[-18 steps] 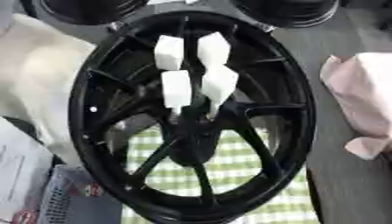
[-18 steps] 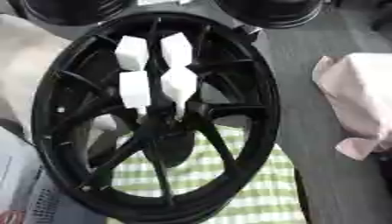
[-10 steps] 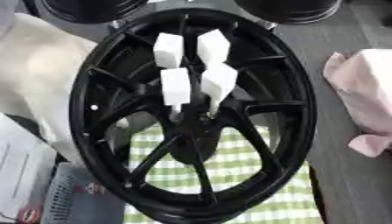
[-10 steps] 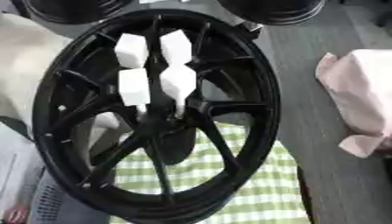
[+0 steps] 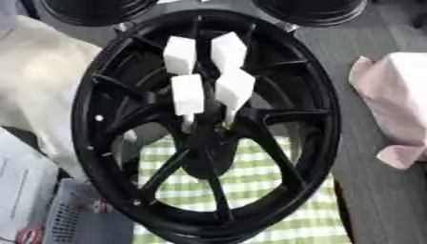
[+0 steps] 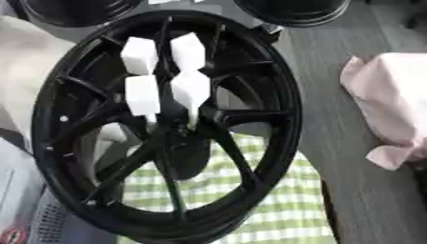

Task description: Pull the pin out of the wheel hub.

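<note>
A black spoked wheel hub [image 5: 330,119] lies flat and fills the middle of both views. Several white block-shaped pins stand close together over its centre [image 5: 207,138]: two at the back [image 5: 180,55] [image 5: 228,50] and two nearer ones [image 5: 188,94] [image 5: 235,88]. Thin stems run from the nearer pair down into the hub's centre. Neither of my hands shows in either view, and nothing touches the pins.
A green and white checked cloth [image 5: 259,181] lies under the wheel's near half. A pink cloth [image 5: 396,105] is bunched at the right and a white cloth [image 5: 42,81] at the left. Two more black wheels [image 5: 92,7] [image 5: 313,9] sit at the far edge. A grey basket [image 5: 75,219] is at the lower left.
The whole picture has shifted slightly, so the camera has moved. The wheel hub and the white pins stand as before.
</note>
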Motion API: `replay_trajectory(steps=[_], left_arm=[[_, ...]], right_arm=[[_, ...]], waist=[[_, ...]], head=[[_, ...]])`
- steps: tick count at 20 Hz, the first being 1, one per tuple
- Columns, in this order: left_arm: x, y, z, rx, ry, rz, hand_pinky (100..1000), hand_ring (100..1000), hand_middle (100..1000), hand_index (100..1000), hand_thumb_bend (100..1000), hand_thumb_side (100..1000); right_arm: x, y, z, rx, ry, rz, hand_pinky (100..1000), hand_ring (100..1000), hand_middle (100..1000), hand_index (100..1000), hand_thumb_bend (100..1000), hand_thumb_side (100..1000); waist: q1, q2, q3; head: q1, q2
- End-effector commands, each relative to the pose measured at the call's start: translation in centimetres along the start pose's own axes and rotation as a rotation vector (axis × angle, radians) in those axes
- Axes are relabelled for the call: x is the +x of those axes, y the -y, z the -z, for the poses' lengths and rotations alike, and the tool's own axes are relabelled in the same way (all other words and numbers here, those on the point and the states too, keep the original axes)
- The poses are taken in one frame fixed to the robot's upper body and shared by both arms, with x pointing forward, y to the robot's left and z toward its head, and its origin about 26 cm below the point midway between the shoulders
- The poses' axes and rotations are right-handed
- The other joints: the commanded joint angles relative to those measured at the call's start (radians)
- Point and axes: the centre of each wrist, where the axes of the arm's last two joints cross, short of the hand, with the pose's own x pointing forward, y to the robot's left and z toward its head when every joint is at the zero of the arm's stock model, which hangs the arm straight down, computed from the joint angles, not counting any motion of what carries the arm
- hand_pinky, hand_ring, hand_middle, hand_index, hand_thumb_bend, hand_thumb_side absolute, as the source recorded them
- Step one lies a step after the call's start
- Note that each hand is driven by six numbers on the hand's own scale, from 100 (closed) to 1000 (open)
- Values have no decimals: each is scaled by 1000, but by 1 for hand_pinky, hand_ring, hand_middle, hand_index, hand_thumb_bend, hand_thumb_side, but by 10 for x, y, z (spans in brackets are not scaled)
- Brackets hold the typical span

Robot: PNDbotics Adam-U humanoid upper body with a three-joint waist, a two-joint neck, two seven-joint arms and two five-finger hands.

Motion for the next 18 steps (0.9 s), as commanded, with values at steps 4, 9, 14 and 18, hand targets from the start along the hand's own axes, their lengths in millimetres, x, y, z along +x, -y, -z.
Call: replay_trajectory(steps=[4, 9, 14, 18], left_arm=[[22, 18, -15, -10, 94, -123, 770, 800, 720, 838, 883, 648], [27, 31, -31, -9, 79, -125, 770, 799, 718, 838, 887, 647], [28, 31, -33, -5, 74, -111, 769, 800, 718, 838, 889, 646], [28, 31, -33, -6, 74, -105, 769, 800, 719, 838, 890, 646]], right_arm=[[29, -2, 25, 113, 62, -126, 857, 795, 768, 825, 611, 261], [32, -26, 55, 281, 81, -203, 855, 798, 768, 823, 599, 263], [26, -39, 75, 410, 73, -284, 855, 800, 769, 822, 595, 250], [20, -43, 83, 478, 68, -341, 858, 803, 774, 826, 596, 235]], waist=[[-9, -18, 10], [-7, -12, 20], [-9, -8, 23], [-8, -7, 29]], head=[[-17, -6], [-35, -13], [-41, -25], [-55, -42]])
